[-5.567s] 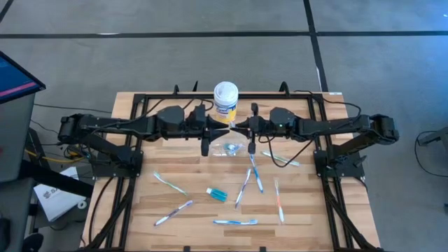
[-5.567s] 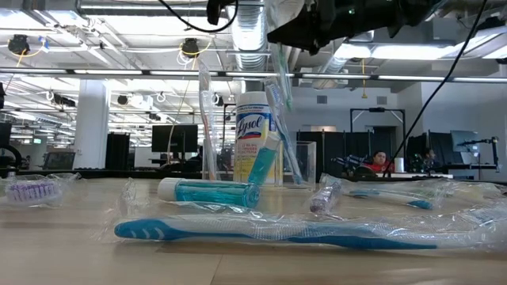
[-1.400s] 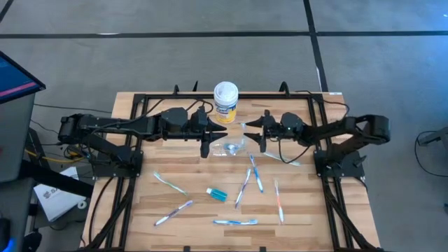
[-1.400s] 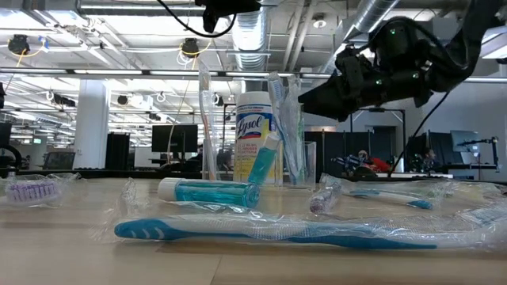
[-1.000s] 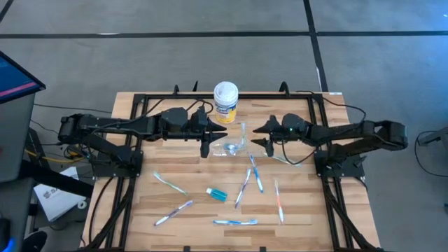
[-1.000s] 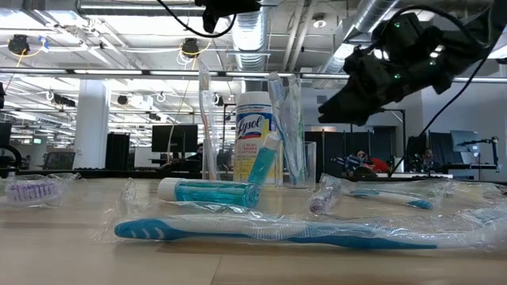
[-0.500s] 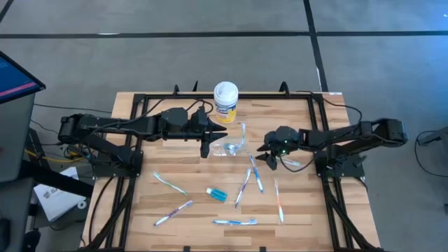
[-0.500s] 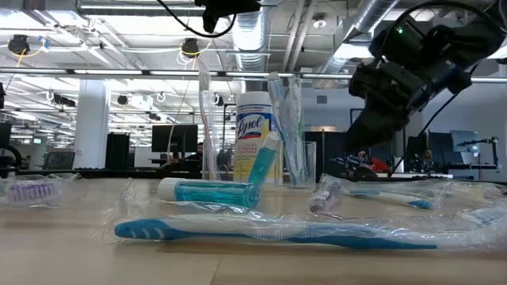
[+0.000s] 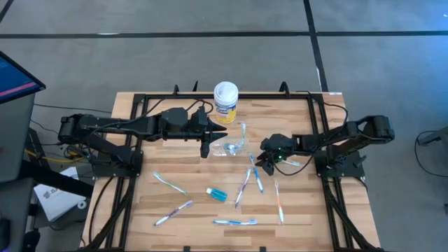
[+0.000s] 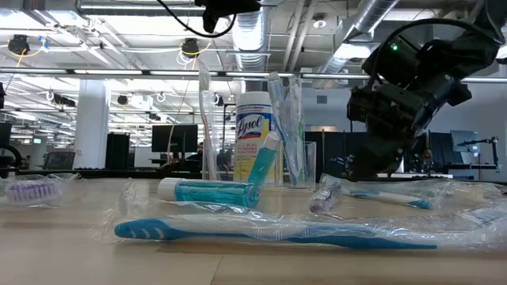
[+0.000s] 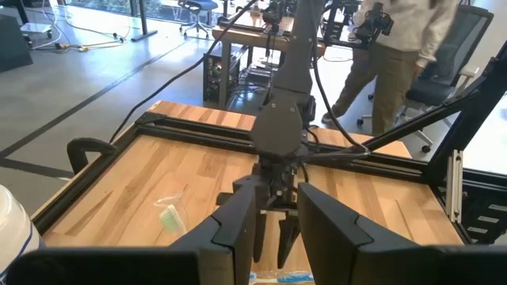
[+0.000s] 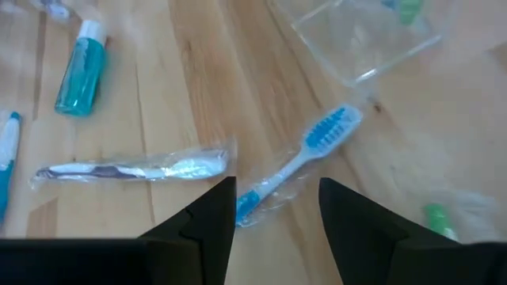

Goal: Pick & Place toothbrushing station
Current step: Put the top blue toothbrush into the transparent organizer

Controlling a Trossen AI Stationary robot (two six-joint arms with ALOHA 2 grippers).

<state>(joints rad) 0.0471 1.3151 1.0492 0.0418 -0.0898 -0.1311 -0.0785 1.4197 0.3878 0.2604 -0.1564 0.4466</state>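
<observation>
The see-through cup (image 9: pixel 229 148) stands at the table's middle with wrapped toothbrushes (image 10: pixel 287 127) leaning in it. A blue toothbrush (image 12: pixel 305 154) in clear wrap lies flat just near of the cup, its head toward it. My right gripper (image 12: pixel 277 186) points down over the toothbrush's handle end, open, one finger on each side; it also shows in the high view as my right gripper (image 9: pixel 256 162). My left gripper (image 9: pixel 213 129) hovers high beside the cup's left end. It is open, and the left wrist view (image 11: pixel 279 206) shows nothing between its fingers.
A yellow canister with a white lid (image 9: pixel 225 101) stands behind the cup. Loose wrapped toothbrushes (image 9: pixel 234 222) and a teal tube (image 9: pixel 217 194) lie over the table's near half. A green-headed toothbrush (image 9: pixel 282 159) lies to the right. A person (image 11: pixel 396 47) stands beyond the table.
My right gripper has gone from beside the cup's right end toward the near edge and down, tipping its fingers toward the table, and now stands low over the blue toothbrush. The cup and the loose toothbrushes have not moved, but a wrapped toothbrush that hung from my right gripper above the cup now stands in it.
</observation>
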